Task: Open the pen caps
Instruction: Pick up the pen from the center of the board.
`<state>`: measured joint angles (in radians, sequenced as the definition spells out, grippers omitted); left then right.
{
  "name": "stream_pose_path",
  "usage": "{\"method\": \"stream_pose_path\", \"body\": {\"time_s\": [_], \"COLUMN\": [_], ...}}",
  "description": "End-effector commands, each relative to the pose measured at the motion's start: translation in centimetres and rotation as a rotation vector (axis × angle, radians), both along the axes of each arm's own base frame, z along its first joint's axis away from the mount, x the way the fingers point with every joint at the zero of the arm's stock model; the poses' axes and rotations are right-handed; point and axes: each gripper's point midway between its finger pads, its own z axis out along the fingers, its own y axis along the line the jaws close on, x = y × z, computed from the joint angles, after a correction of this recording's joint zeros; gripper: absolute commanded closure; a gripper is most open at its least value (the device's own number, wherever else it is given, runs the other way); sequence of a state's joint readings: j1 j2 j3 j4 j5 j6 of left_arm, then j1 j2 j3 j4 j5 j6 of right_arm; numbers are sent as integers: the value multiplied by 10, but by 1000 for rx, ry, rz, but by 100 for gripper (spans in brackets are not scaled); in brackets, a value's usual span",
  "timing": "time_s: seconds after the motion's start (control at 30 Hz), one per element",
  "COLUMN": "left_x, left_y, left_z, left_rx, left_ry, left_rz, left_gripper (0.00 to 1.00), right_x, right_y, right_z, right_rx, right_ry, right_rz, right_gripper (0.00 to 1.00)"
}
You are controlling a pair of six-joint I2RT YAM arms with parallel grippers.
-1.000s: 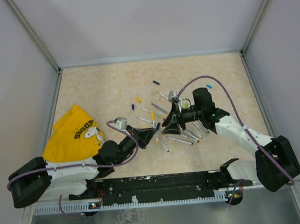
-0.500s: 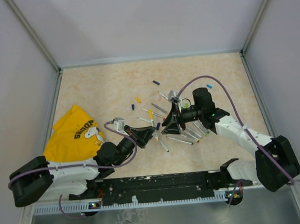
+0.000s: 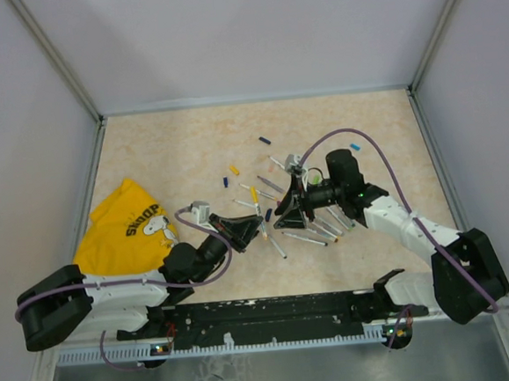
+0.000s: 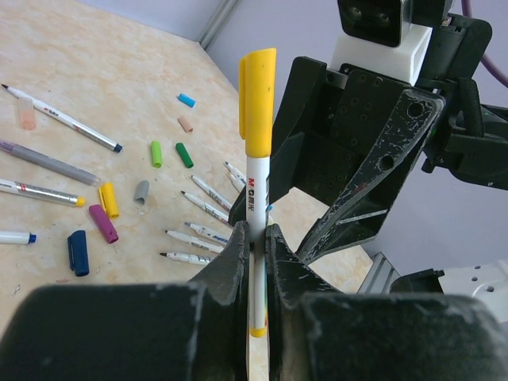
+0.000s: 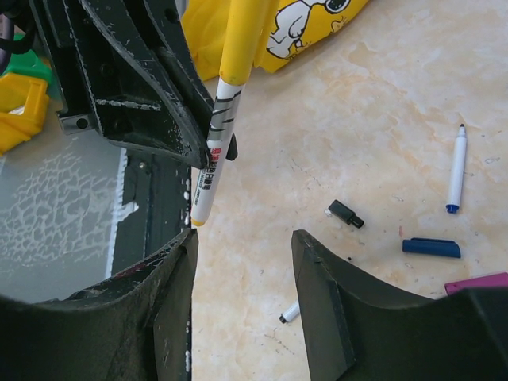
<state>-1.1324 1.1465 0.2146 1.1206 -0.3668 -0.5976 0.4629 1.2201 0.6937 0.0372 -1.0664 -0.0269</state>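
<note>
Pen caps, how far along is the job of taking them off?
Done: a green cap, a blue cap and others lie loose on the table among uncapped pens. In hand: the left gripper is shut on a pen whose yellow cap is on; the right gripper stands open close by. Left: pulling that cap; whether other pens remain capped I cannot tell.

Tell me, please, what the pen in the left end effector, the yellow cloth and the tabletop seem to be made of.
Pen: likely plastic; glossy white barrel with printed lettering, smooth yellow cap.
Yellow cloth: soft fabric, matte; it lies crumpled in folds, with a cartoon print.
Tabletop: hard, smooth, with a beige marbled pattern; probably laminate or vinyl, though the look leaves that open.
</note>
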Motion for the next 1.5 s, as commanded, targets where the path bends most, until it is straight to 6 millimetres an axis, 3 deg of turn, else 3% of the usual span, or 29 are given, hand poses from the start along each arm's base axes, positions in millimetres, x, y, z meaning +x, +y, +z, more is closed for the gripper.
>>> {"method": "stream_pose_path", "body": {"time_s": [0.0, 0.37, 0.67, 1.0, 1.13, 1.2, 1.27, 1.37, 1.47], "left_x": [-1, 3, 10, 12, 12, 11, 10, 9, 6], "left_y": [1, 1, -16, -28, -34, -35, -33, -26, -18], "left_z": [10, 23, 30, 39, 40, 39, 39, 41, 41], "left_rx": [-53, -140, -154, -185, -196, -198, -198, -203, -188], "left_ry": [-21, -63, -88, -102, -101, -100, -99, -99, -94], "left_rz": [4, 22, 21, 5, -14, -18, -17, -6, -4], "left_gripper": [100, 100, 100, 100, 100, 100, 100, 88, 65], "right_x": [0, -1, -4, -4, -4, -4, -3, -3, -4], "right_y": [6, 8, 10, 16, 18, 18, 18, 18, 18], "right_z": [9, 14, 20, 12, 14, 15, 17, 18, 19], "right_rx": [34, 61, 94, 73, 79, 79, 80, 76, 71], "right_ry": [-37, -11, 20, 20, 22, 21, 20, 22, 17], "right_rz": [20, 18, 17, 5, 1, -1, -1, 0, 19], "right_gripper": [48, 48, 47, 49, 62, 76, 99, 100, 100]}}
